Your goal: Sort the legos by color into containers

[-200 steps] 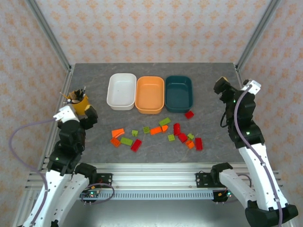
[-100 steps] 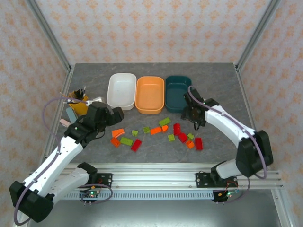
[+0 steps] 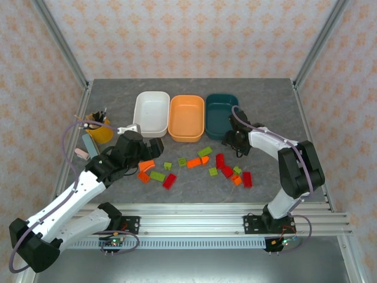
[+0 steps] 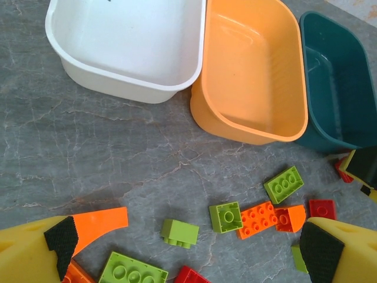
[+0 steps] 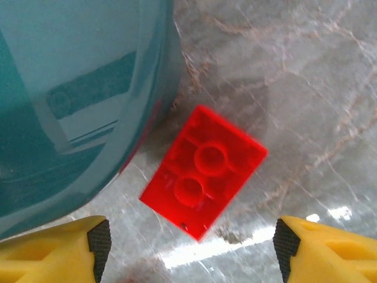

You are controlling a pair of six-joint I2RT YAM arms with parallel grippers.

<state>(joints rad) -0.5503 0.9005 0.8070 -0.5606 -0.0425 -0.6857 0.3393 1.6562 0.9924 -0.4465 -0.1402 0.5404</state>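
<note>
Three tubs stand in a row at the back: white (image 3: 151,114), orange (image 3: 187,118) and dark teal (image 3: 222,117). Red, orange and lime legos lie scattered in front of them, among them an orange brick (image 3: 197,161) and a red brick (image 3: 247,179). My left gripper (image 3: 154,146) hovers open over the left part of the pile; between its fingertips (image 4: 188,256) lie a small lime brick (image 4: 179,232) and a curved orange piece (image 4: 100,223). My right gripper (image 3: 231,140) is open just above a red brick (image 5: 204,171) lying beside the teal tub's wall (image 5: 76,88).
A small yellow cup with pens (image 3: 97,127) stands at the left, behind my left arm. The metal rail (image 3: 194,212) runs along the table's near edge. Frame posts rise at the back corners.
Both arms have swung in from the sides to the table's middle. The left gripper has come over the left legos; the right gripper has settled over the red brick by the teal tub.
</note>
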